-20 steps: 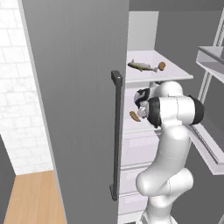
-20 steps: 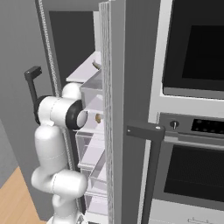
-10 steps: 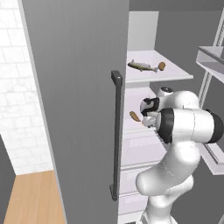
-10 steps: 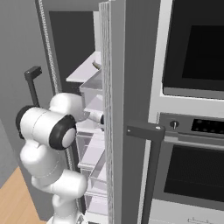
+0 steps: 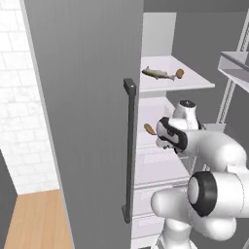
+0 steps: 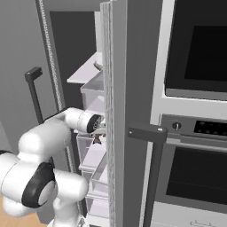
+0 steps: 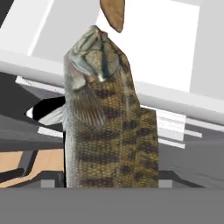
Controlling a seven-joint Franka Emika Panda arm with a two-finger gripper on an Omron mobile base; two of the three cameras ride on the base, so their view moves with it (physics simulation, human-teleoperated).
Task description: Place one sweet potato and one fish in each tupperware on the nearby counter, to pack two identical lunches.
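The arm reached into the open fridge, its wrist at centre right of the left base view. In the hand view a fish (image 7: 107, 127) rose from the bottom edge and covered the frame's middle, so close that it was judged to be clamped in the gripper; the fingertips themselves were hidden behind it, so their spread could not be read. 1 sweet potato (image 5: 150, 129) lay on a fridge shelf just left of the wrist. On the upper shelf (image 5: 194, 83), at upper right, a second fish (image 5: 157, 73) lay beside another sweet potato (image 5: 180, 73). The step in hand was judged to be carrying 1 fish out. The next move called for withdrawing clear of the door handle (image 5: 130, 151) and travelling to the desk (image 5: 36, 221).
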